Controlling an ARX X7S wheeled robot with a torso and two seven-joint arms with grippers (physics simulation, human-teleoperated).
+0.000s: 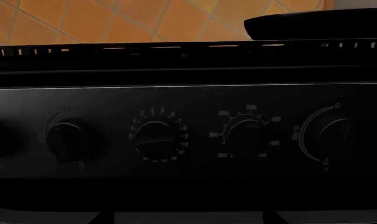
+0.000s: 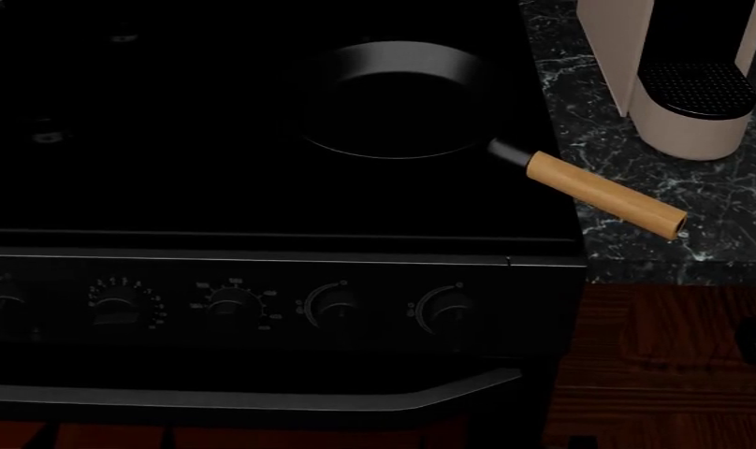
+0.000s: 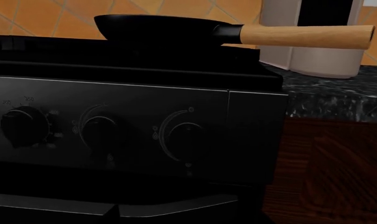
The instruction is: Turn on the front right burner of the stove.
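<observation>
The stove (image 2: 266, 187) fills the head view, and its row of knobs runs along the front panel, just above the grey bar handle (image 2: 291, 398). Both grippers show at the bottom edge of the wrist views, with the dark fingertips set wide apart, so both are open. Each wrist camera looks straight at the panel, so both arms seem to stand in front of it, not yet touching.

The step in hand, as I judge it, is to choose the correct knob and reach it. The right wrist view faces the two end knobs, so the right arm looks better placed. The outermost knob (image 3: 187, 136) lies ahead of this gripper and a little toward the cabinet side; its neighbour (image 3: 100, 128) is just beside it. Which of them serves the front right burner I cannot say, because the small marks beside them are too faint to read. To do the step well, the gripper should come in level and centred on the knob, close around its ridge, and turn without pushing on the panel.

Much is hard to see. The cooktop is almost black, so the burners are not visible. A pan (image 2: 397, 98) with a wooden handle (image 2: 603, 195) sits on the far right part, above the end knobs. In the left wrist view the outer knobs are cut off at both edges.
</observation>
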